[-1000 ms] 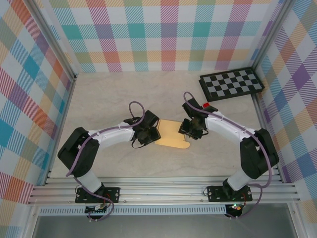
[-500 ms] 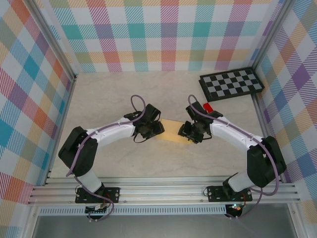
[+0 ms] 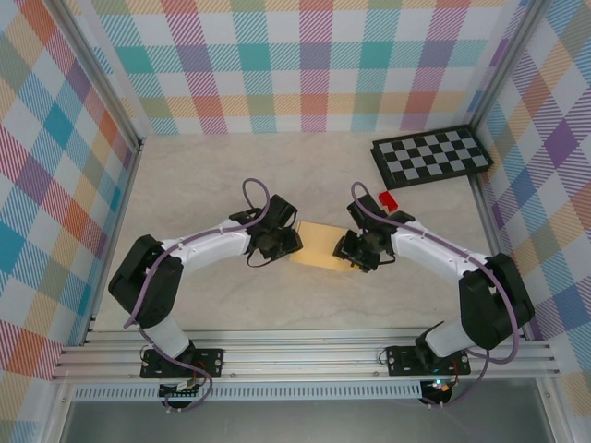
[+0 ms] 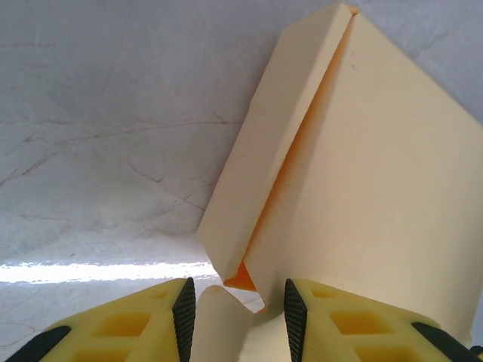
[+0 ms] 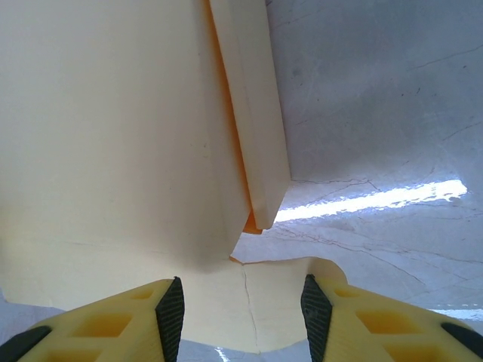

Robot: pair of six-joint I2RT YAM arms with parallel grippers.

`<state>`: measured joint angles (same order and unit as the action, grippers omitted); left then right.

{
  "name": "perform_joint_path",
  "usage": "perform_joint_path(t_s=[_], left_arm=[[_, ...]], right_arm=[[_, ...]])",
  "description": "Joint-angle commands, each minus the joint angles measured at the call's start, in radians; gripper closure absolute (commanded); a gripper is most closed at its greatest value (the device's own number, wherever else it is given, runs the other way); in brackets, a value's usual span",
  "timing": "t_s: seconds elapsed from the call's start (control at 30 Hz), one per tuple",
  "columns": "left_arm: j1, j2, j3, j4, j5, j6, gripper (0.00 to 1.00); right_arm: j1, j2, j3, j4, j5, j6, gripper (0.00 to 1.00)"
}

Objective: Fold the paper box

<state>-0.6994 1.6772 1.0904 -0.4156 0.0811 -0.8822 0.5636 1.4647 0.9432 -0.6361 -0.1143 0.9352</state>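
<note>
The paper box (image 3: 319,245) is a tan-yellow cardboard sheet lying mid-table between both grippers. My left gripper (image 3: 282,242) is at its left edge and my right gripper (image 3: 355,249) at its right edge. In the left wrist view the left gripper (image 4: 238,298) stands open, with a scalloped tab (image 4: 219,320) between its pads and a side flap (image 4: 264,151) raised off the main panel (image 4: 377,166). From the right wrist, the right gripper (image 5: 241,294) is open astride a creased tab (image 5: 264,302). Beyond it a folded-up side wall (image 5: 253,113) borders the panel (image 5: 113,136).
A black-and-grey checkerboard (image 3: 431,157) lies at the back right, with a small red block (image 3: 387,199) just in front of it, close to the right arm. Plaid walls enclose the table on three sides. An aluminium rail (image 3: 305,355) runs along the front.
The left gripper has shifted a little toward the back, the right gripper a little toward the front. The box's front tab no longer sticks out toward the rail. The left jaws have narrowed slightly.
</note>
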Motion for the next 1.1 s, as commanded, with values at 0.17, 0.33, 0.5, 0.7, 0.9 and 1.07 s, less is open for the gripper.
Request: perform_joint_path(t_s=[0.17, 0.33, 0.5, 0.7, 0.9, 1.07], left_arm=[[-0.016, 0.015, -0.023, 0.041, 0.023, -0.059, 0.64], [-0.035, 0.029, -0.033, 0.057, 0.016, -0.079, 0.65], [-0.046, 0.046, -0.052, 0.076, 0.018, -0.102, 0.66], [-0.053, 0.044, -0.060, 0.089, 0.019, -0.117, 0.68], [-0.054, 0.041, -0.058, 0.087, 0.011, -0.118, 0.71], [-0.056, 0.049, -0.065, 0.087, 0.007, -0.118, 0.75]], right_arm=[[0.004, 0.029, -0.045, 0.097, -0.047, 0.040, 0.52], [0.004, 0.051, -0.072, 0.143, -0.079, 0.066, 0.53], [0.004, 0.060, -0.107, 0.211, -0.140, 0.116, 0.54], [0.004, 0.037, -0.119, 0.237, -0.165, 0.161, 0.63], [0.004, -0.011, -0.108, 0.187, -0.110, 0.145, 0.74], [0.004, -0.001, -0.057, 0.065, -0.023, 0.069, 0.72]])
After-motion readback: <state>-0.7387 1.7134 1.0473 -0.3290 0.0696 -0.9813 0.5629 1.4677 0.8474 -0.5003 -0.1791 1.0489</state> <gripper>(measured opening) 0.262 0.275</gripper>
